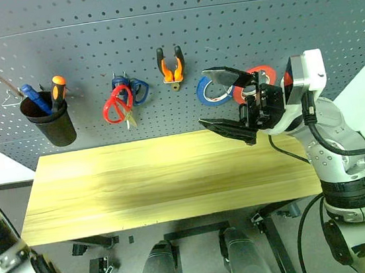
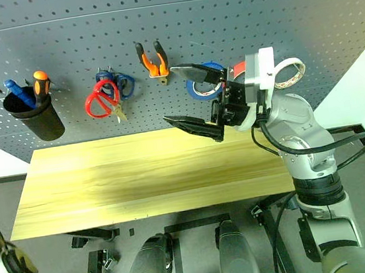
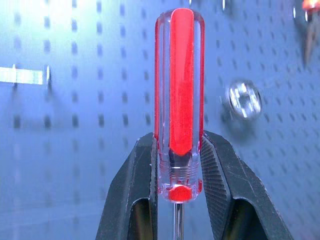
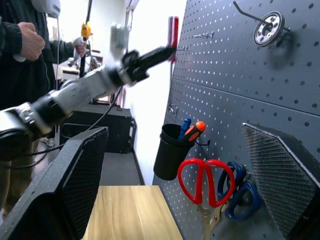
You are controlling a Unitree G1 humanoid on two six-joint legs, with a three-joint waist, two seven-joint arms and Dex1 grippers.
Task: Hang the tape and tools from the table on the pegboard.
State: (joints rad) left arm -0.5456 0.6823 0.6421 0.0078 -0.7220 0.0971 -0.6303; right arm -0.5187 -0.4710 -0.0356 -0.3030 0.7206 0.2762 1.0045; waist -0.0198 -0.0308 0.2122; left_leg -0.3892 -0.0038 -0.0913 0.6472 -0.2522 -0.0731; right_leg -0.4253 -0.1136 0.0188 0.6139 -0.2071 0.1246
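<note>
My left gripper (image 3: pixel 179 165) is shut on the slim screwdriver (image 3: pixel 179 100) at the lower part of its clear red handle, and holds it up close to the dark grey pegboard (image 1: pixel 222 25). In the right wrist view the left gripper (image 4: pixel 160 52) carries that red handle (image 4: pixel 173 32) high by the board. My right gripper (image 1: pixel 202 98) hangs open and empty above the table (image 1: pixel 141 181). The red-handled scissors (image 1: pixel 117 106), the orange pliers (image 1: pixel 171 68) and the whitish tape (image 2: pixel 290 72) hang on the board.
A black cup (image 1: pixel 50 119) on the board holds two other screwdrivers. Blue scissors (image 1: pixel 138 90), a blue roll (image 1: pixel 211 89) and a red roll (image 1: pixel 262 77) hang there too. A bare hook (image 3: pixel 27 76) sits beside the held handle. A person (image 4: pixel 25 50) stands beyond the table's left end.
</note>
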